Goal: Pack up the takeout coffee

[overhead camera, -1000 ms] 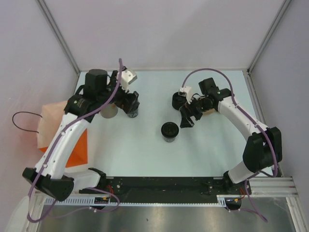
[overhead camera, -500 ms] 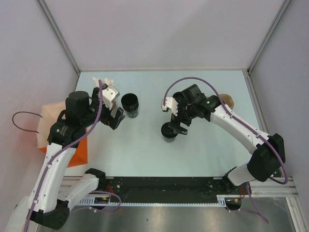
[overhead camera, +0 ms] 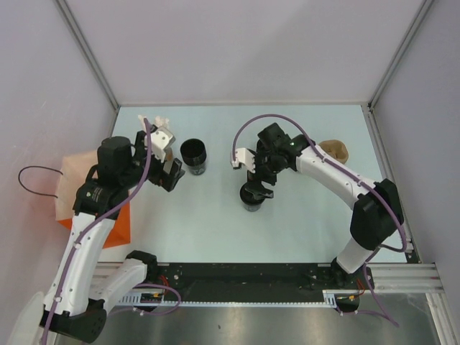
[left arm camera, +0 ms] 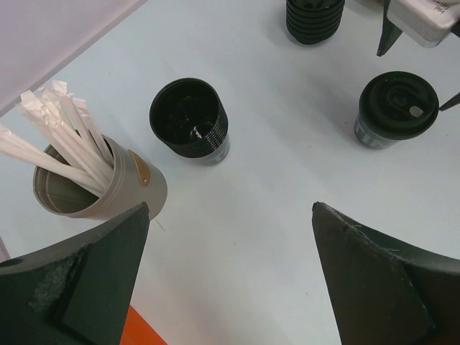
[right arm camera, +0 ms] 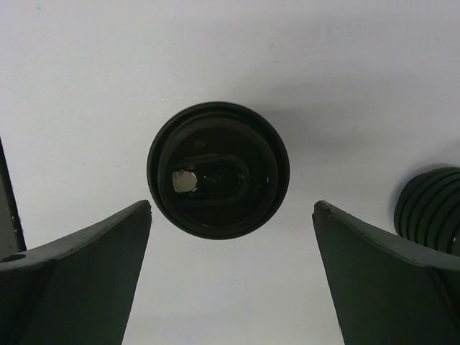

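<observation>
The takeout coffee (overhead camera: 250,204), a black cup with a black lid, stands upright mid-table. My right gripper (overhead camera: 257,187) hovers over it, open and empty. In the right wrist view the coffee's lid (right arm camera: 218,169) sits just beyond the open right gripper (right arm camera: 231,207), between the lines of its fingers, untouched. My left gripper (overhead camera: 173,173) is open and empty, above the table near the lidless black cup (overhead camera: 192,155). The left wrist view shows its open gripper (left arm camera: 230,206) over bare table, with the coffee (left arm camera: 397,108) at the right.
A grey cup of white straws (left arm camera: 93,180) stands left of the lidless cup (left arm camera: 188,118). A ribbed black stack (left arm camera: 315,16) stands farther back, also in the right wrist view (right arm camera: 431,208). An orange bag (overhead camera: 118,223) stands off the left edge. A brown item (overhead camera: 336,151) lies at the right.
My left arm pulled back from the lidless cup and straw cup, toward the near left. My right arm swung left from the back right and now hovers over the lidded coffee.
</observation>
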